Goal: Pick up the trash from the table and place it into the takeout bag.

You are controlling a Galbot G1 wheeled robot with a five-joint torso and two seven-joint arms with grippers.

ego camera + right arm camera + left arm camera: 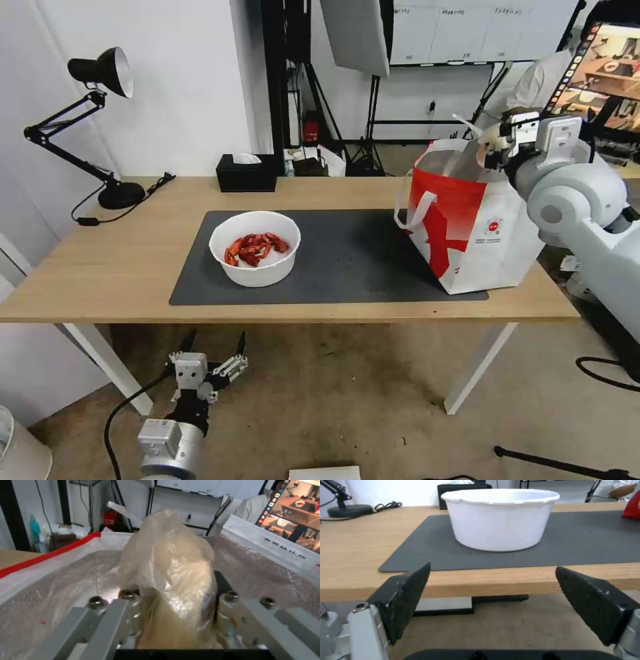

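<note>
Head view: the right claw (492,143) hangs over the open mouth of the takeout bag (477,227), clamped on the beige wrapped ball (489,140). The bag stands on the right end of the dark grey mat (353,260) on the counter (120,260). To release well, centre the ball above the foil lining, clear of the strap handles, then part the fingers. One white bowl of red shells (255,247) sits on the mat's left part; one black tissue box (247,173) stands at the far edge.

Left wrist view: the left claw (493,605) waits spread wide below the counter's near edge, facing the bowl (500,520).

Right wrist view: one wrapped ball (170,580) gripped above the silver lining (50,592).
</note>
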